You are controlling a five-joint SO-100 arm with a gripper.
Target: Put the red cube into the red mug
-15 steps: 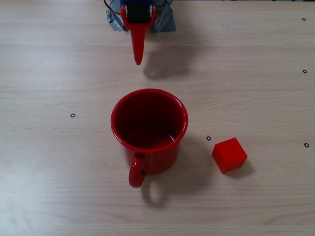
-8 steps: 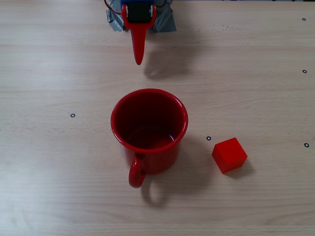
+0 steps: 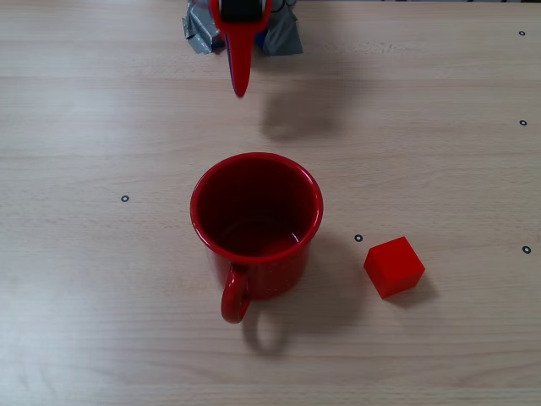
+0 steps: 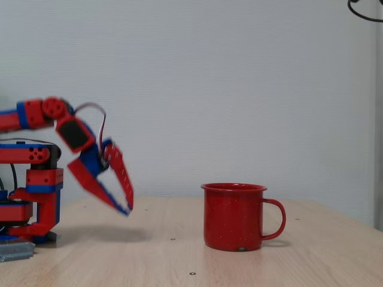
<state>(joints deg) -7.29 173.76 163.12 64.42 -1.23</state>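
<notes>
The red mug (image 3: 256, 224) stands upright mid-table in a fixed view, red inside and holding nothing, its handle pointing toward the bottom edge. The other fixed view shows the red mug (image 4: 234, 216) from the side with the handle to the right. The red cube (image 3: 394, 266) rests on the table just right of the mug, apart from it; from the side it is hidden behind the mug. My red-and-blue gripper (image 3: 240, 88) hangs near the top edge, well away from mug and cube. Seen from the side, the gripper (image 4: 127, 208) hovers above the table with its fingertips meeting, holding nothing.
The arm's base (image 4: 33, 197) sits at the far left in a fixed view, fixed with grey tape (image 3: 283, 35). Small black ring marks (image 3: 125, 199) dot the light wooden table (image 3: 101, 321).
The gripper has lifted a little; its shadow has shifted away from it. Mug and cube have not moved.
</notes>
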